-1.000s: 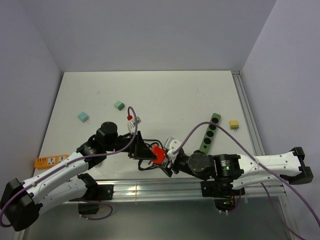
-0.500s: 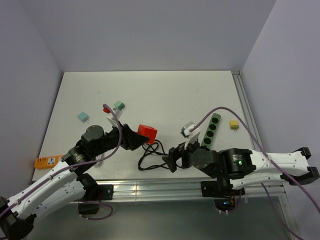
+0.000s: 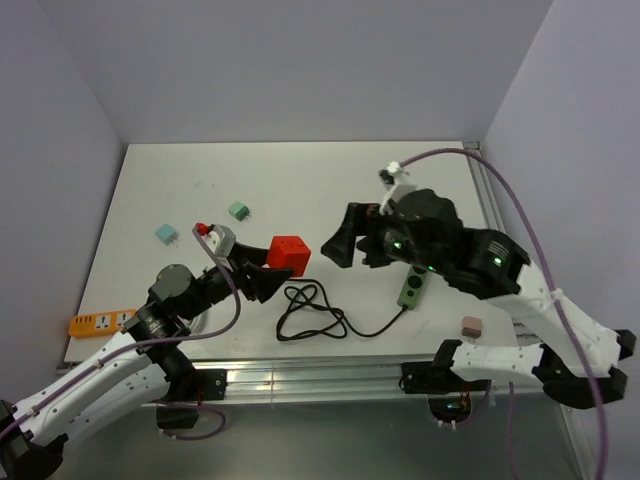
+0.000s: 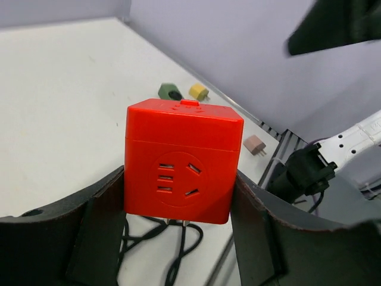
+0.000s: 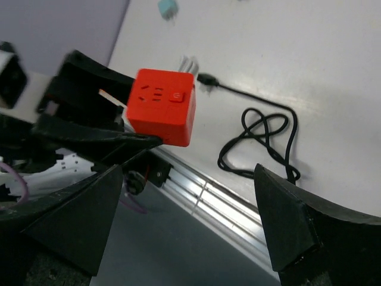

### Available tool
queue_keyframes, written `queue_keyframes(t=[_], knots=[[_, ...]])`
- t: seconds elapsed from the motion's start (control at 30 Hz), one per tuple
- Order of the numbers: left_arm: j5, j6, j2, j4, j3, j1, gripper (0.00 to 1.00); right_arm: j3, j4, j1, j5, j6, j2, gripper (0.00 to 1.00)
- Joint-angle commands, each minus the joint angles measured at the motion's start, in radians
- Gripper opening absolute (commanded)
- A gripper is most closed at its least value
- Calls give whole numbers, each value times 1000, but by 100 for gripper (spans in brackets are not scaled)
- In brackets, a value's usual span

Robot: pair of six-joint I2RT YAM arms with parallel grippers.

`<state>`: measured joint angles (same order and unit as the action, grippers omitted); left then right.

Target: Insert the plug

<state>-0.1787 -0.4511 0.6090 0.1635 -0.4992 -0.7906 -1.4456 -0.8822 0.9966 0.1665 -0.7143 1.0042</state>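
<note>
The left tool [image 4: 178, 182] is clamping a red socket cube [image 4: 181, 161] and holding it up over the near part of the tabletop [image 3: 300, 180]. The right tool [image 5: 189, 173] is hanging in the air with its fingers spread wide, gripping nothing. A black cable [image 3: 310, 312] is lying coiled on the tabletop and running to a green power strip [image 3: 412, 285], with its plug [image 5: 204, 77] resting close to the cube.

An open gap of air separates the red socket cube [image 3: 290, 255], clamped in the left gripper [image 3: 268, 272], from the spread right gripper [image 3: 350, 240]. Below it the black cable [image 3: 310, 315] loops across the table [image 3: 300, 180], and the green power strip [image 3: 412, 288] lies under the right arm [image 3: 480, 260].
</note>
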Motion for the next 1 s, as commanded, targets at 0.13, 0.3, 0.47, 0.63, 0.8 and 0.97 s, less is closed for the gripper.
queue_keyframes(t=[0.13,0.3,0.47,0.63,0.8,0.97], knots=[[7,299,52,79,-70,-21,0,-140,-118,-90,-280,67,204,97],[7,419,126,-16,-159,-25,0,-202,-129,-95,-412,128,255,97],[-48,478,91,1,-156,-25,0,-233,-152,-102,-464,154,290,97],[-145,476,57,48,-118,-25,0,-220,-123,-142,-567,167,315,98],[-193,479,57,39,-124,-29,0,-272,-153,-182,-622,177,379,99],[-191,482,51,34,-124,-32,0,-314,-178,-207,-667,177,436,96]])
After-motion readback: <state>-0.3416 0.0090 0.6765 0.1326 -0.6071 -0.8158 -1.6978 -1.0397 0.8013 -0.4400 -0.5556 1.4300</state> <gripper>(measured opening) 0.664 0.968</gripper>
